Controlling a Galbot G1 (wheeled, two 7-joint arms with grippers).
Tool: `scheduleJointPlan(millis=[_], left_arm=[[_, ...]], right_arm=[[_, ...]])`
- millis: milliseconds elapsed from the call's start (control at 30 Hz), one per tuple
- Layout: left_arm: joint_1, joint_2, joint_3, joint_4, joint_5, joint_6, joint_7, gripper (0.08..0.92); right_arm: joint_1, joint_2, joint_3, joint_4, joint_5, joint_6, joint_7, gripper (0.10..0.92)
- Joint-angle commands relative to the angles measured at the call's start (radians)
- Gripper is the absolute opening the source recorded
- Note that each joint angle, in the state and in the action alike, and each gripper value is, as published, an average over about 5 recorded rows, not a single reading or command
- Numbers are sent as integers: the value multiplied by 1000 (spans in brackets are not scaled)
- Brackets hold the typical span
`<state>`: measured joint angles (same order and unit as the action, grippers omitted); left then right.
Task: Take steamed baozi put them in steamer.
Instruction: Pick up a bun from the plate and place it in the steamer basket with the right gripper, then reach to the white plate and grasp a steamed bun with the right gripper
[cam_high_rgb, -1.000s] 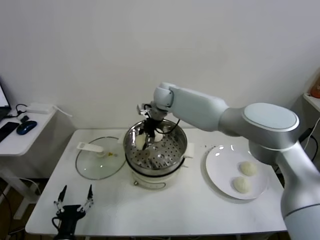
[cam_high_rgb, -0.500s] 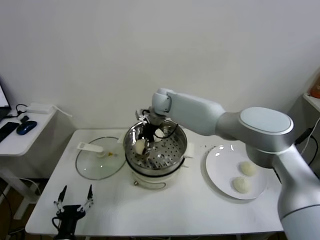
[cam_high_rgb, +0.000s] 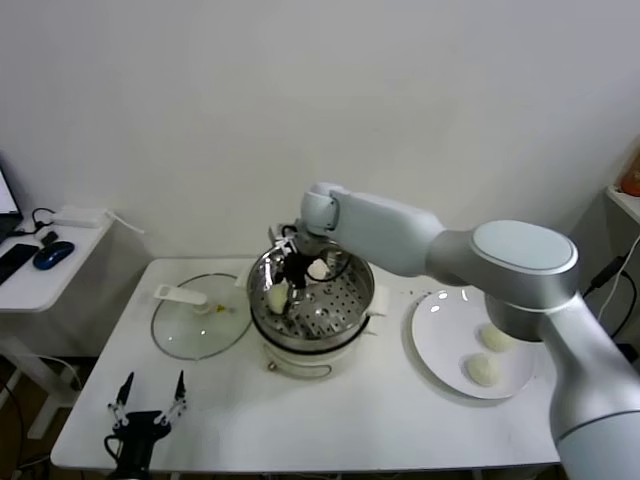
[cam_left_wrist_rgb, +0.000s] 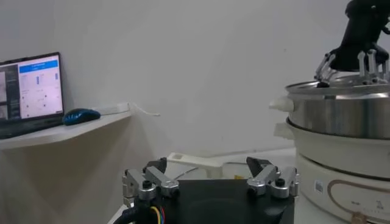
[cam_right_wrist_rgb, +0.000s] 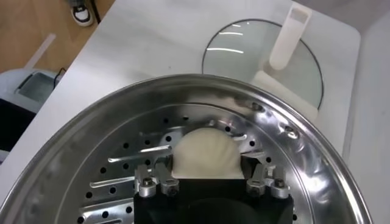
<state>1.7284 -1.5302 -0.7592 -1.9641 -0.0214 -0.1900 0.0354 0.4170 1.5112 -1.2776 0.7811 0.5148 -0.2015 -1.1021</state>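
Right pincer (cam_right_wrist_rgb: 207, 182) is inside the steamer (cam_high_rgb: 312, 300), fingers closed around a baozi (cam_right_wrist_rgb: 206, 152) just above the perforated floor. Lower until it rests, then open straight. Another baozi (cam_high_rgb: 318, 269) sits at the steamer's far side. Two wait on the plate (cam_high_rgb: 440, 340), right of the steamer. Left pincer (cam_left_wrist_rgb: 210, 182) idles spread and empty, at the worktop's (cam_high_rgb: 220, 400) edge.

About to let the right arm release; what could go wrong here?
1. The right tool holds a baozi low in the steamer, near its wall; opening or lifting out could knock the rim.
2. Another baozi already lies in the steamer; a rolling release might bump it.
3. The left tool is parked at the table's front edge, away from the work.
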Motion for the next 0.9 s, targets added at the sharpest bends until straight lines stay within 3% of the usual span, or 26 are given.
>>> scheduleJointPlan(millis=[33,233,467,700,900], left_arm=[[0,0,0,1,0,-1,0,823],[1,0,-1,1,0,-1,0,823],[2,0,0,2,-1,-2,-1,823],[-3,-1,-3,-8,2,6,0,823],[-14,-6,11,-14,17,19,2,823]], right_arm=[[-5,1,2,-1,-10,3,-2,728],[3,-5,12,1,-10,8,-7,815],[79,-79,-11,95,25,13,-28,823],[269,-340,-99,380,53,54,-72,823],[406,-583,-187,528,83,76,-108,823]])
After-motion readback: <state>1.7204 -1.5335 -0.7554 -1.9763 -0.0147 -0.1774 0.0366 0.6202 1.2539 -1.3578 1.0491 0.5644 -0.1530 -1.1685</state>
